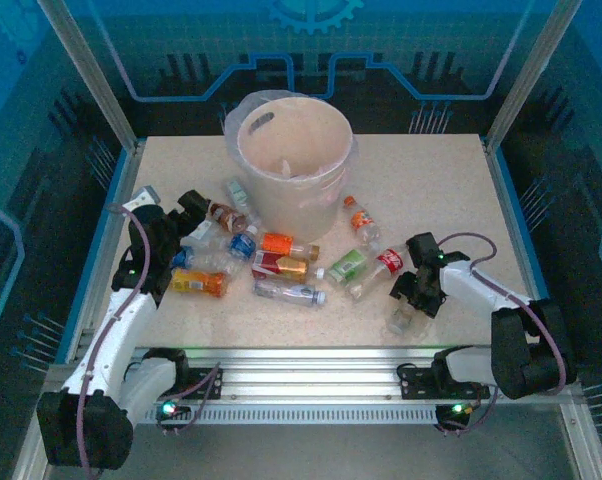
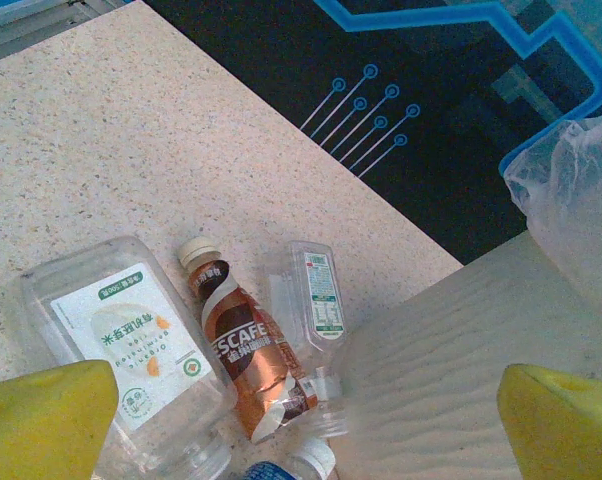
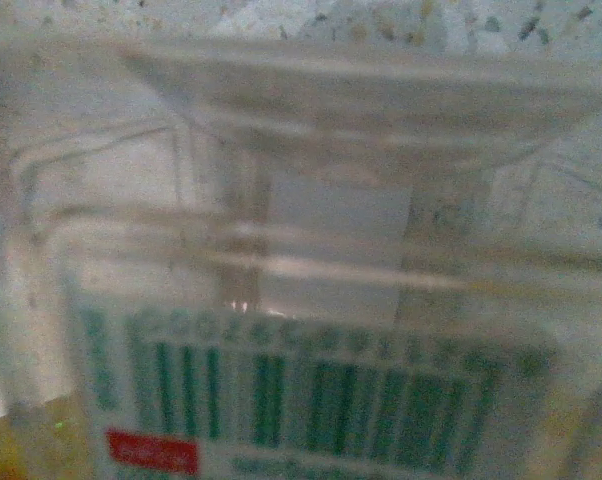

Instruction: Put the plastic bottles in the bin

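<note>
Clear bottle (image 1: 401, 318) lies on the counter (image 1: 431, 200) near its front edge, right of the main scatter of plastic bottles (image 1: 281, 268) and well apart from the bin (image 1: 293, 160), which stands upright at the back centre. Right gripper (image 1: 413, 296) sits directly over this bottle; the right wrist view is pressed up against its barcoded label (image 3: 311, 400), blurred. Whether the fingers have contact cannot be told. Judgement: step in hand is the grasp. Centre the fingers across the body, squeeze gently since thin plastic may buckle or squirt out. Left gripper (image 1: 196, 212) fingers (image 2: 41, 415) spread wide, empty, above a coffee bottle (image 2: 246, 350) beside the bin.
</note>
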Motion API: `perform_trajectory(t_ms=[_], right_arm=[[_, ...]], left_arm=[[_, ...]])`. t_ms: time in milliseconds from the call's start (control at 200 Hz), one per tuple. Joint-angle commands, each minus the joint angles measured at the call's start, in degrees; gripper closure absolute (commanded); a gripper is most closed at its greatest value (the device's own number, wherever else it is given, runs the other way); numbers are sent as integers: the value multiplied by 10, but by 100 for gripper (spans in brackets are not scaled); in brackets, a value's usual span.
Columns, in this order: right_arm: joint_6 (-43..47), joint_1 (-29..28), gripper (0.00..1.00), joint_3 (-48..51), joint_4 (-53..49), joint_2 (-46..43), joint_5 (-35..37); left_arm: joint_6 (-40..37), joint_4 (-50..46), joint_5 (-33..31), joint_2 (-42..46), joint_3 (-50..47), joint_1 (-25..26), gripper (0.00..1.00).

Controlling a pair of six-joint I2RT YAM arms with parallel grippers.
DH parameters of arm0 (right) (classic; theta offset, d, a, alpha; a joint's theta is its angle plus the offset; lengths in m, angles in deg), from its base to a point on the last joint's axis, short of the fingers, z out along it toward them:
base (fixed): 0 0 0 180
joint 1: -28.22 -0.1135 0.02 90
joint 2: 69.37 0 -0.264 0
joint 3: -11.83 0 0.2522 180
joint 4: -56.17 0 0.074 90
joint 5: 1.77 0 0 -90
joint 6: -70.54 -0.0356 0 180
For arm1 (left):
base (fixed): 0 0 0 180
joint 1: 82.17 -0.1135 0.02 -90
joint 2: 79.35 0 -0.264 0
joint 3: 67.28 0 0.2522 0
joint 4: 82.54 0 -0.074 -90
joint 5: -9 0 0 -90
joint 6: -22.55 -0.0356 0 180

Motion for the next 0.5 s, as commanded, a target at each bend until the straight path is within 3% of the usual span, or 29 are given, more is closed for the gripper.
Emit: perform_trajectory(t_ms=[0, 205, 495], right_arm=[[8, 7, 38, -5, 1, 7, 16], [28, 5, 56, -43, -60, -30, 59], [81, -19, 67, -183, -119, -100, 123]], left_arm=[[-9, 5, -13, -2, 1, -2, 1], [-9, 5, -19, 1, -2, -2, 1], [9, 14, -32, 5, -14, -2, 1]])
